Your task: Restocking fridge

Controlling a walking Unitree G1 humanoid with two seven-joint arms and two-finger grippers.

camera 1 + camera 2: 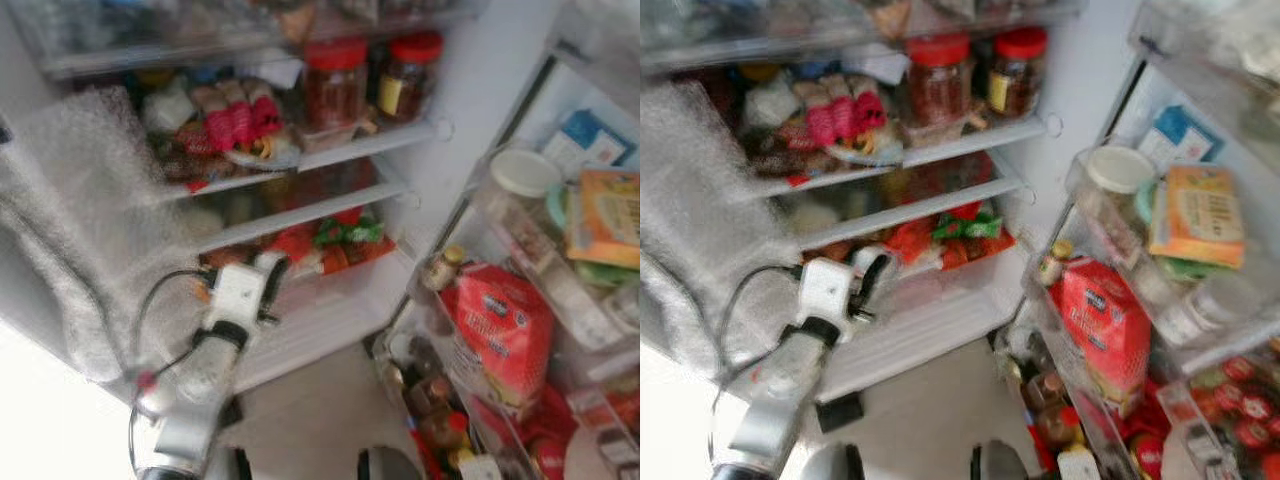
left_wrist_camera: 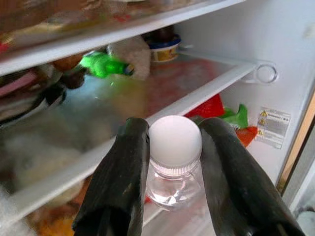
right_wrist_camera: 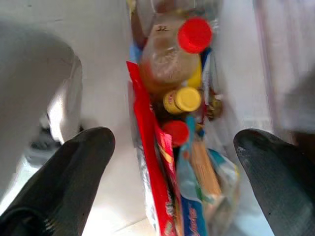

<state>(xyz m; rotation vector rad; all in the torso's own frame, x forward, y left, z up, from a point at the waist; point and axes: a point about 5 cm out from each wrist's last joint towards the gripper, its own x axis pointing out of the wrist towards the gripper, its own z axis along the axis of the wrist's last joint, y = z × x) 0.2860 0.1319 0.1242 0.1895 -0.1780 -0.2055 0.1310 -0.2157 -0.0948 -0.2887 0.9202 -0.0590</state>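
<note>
My left arm reaches up toward 1 o'clock into the open fridge (image 1: pixel 455 75). Left gripper (image 2: pixel 173 162) is clamped on a clear bottle (image 2: pixel 172 184) w/ white cap (image 2: pixel 175 141), one finger each side of the neck, bottle just in front of the lower shelf edge (image 2: pixel 197 98).

Shelves: green bottle (image 2: pixel 104 65) lying at 11 o'clock of the cap, small tub (image 2: pixel 164 47) at 12. Upper shelf has 2 red-lid jars (image 1: pixel 335 85); red & green packs (image 1: pixel 335 240) sit lower.

Right gripper (image 3: pixel 170 162) is spread wide, over the door bin w/ red-cap bottle (image 3: pixel 174 54), yellow-lid jar (image 3: pixel 181 100), red bag (image 1: pixel 498 330).
</note>
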